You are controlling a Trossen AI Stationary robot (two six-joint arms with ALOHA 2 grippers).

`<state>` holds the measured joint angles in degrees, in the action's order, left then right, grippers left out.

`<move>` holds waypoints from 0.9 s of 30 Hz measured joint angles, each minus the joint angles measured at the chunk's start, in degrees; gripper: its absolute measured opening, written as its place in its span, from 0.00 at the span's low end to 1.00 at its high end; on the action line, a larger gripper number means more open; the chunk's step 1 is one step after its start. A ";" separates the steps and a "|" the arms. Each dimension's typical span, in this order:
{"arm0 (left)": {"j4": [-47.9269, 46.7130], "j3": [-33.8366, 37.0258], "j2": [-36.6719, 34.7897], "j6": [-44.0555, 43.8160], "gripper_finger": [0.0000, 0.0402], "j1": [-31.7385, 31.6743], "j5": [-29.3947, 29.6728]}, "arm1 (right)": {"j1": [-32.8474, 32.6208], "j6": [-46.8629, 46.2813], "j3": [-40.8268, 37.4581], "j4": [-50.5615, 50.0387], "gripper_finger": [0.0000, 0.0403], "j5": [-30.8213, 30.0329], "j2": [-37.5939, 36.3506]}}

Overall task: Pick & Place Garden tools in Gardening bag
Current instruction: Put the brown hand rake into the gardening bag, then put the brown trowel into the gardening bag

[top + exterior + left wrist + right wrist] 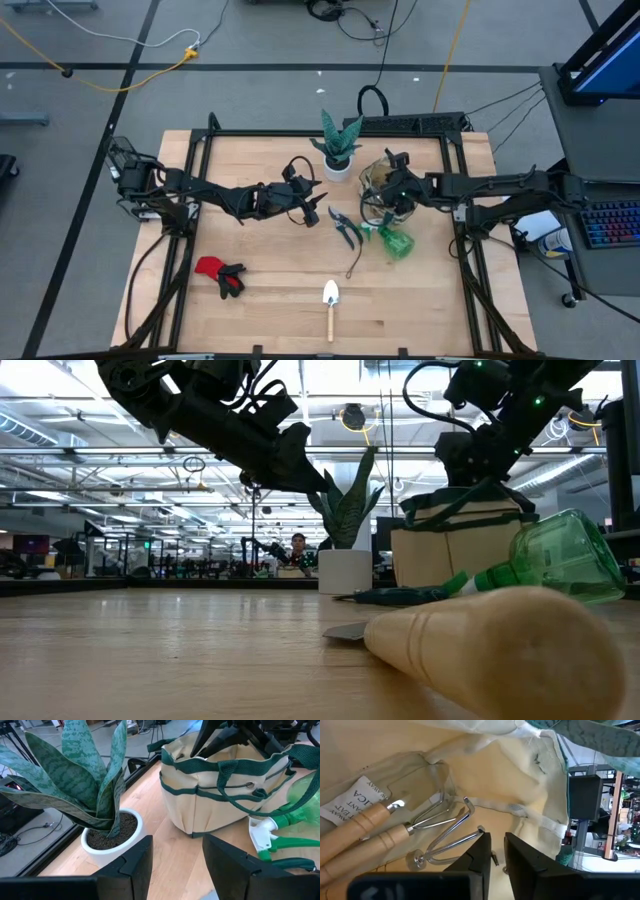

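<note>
With its dark fingers slightly parted and empty, the right gripper (pixel 494 851) inside the round beige fabric gardening bag (pixel 220 795) could snag the wooden-handled metal rake (pixel 420 832) on withdrawal, while the left gripper (pixel 176 865) hangs open near the plant.

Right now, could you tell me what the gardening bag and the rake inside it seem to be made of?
Gardening bag: beige woven fabric, matte, creased, with dark green trim. Rake: pale wooden handle showing grain, and shiny bent wire tines, apparently metal.
</note>
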<state>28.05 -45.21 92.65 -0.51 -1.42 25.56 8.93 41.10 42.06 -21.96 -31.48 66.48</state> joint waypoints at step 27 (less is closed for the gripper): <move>-0.01 0.00 0.01 0.02 0.44 0.00 0.00 | 0.00 -0.02 0.00 3.71 0.46 -0.41 -0.24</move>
<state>28.04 -45.21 92.66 -0.49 -1.42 25.56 8.93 41.08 42.06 -18.25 -31.90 66.24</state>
